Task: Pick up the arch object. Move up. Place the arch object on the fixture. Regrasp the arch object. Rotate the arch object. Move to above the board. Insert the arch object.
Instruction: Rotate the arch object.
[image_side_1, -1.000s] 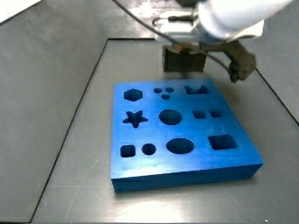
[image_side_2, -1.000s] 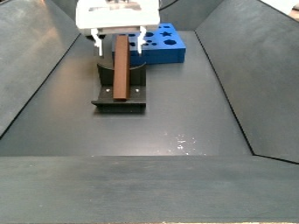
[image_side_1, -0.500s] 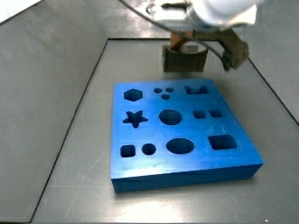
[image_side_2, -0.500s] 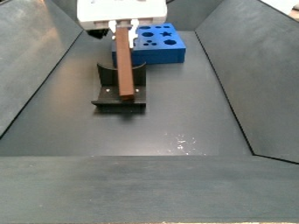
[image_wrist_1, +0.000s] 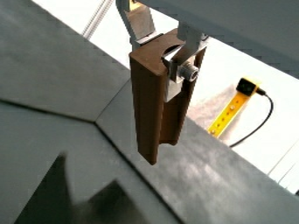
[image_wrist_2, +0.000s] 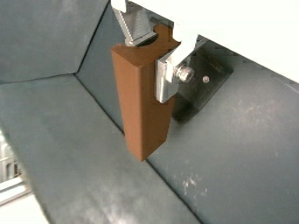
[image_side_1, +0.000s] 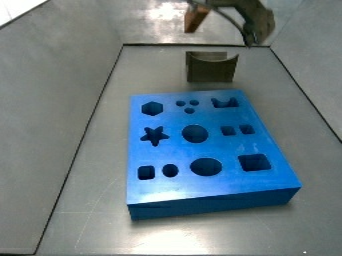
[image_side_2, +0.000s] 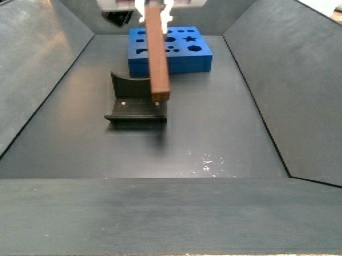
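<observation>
We see the gripper (image_wrist_1: 163, 48) clenched on the top end of the arch object (image_wrist_1: 156, 105); the bar hangs toward six o'clock, lifted clear above the fixture (image_side_2: 135, 103); the board (image_side_1: 210, 148) lies apart.

Both wrist views ride just beside the gripper (image_wrist_1: 163, 48) (image_wrist_2: 155, 48), looking down along the arch object (image_wrist_1: 156, 101) (image_wrist_2: 142, 103) it clamps, with the floor beyond. A side view looks steeply down on the board (image_side_1: 207, 145), the fixture (image_side_1: 210, 67) beyond it under the gripper (image_side_1: 221, 15). A side view faces oppositely: the fixture (image_side_2: 134, 103) nearer, the board (image_side_2: 171, 48) behind the gripper (image_side_2: 144, 8).
</observation>
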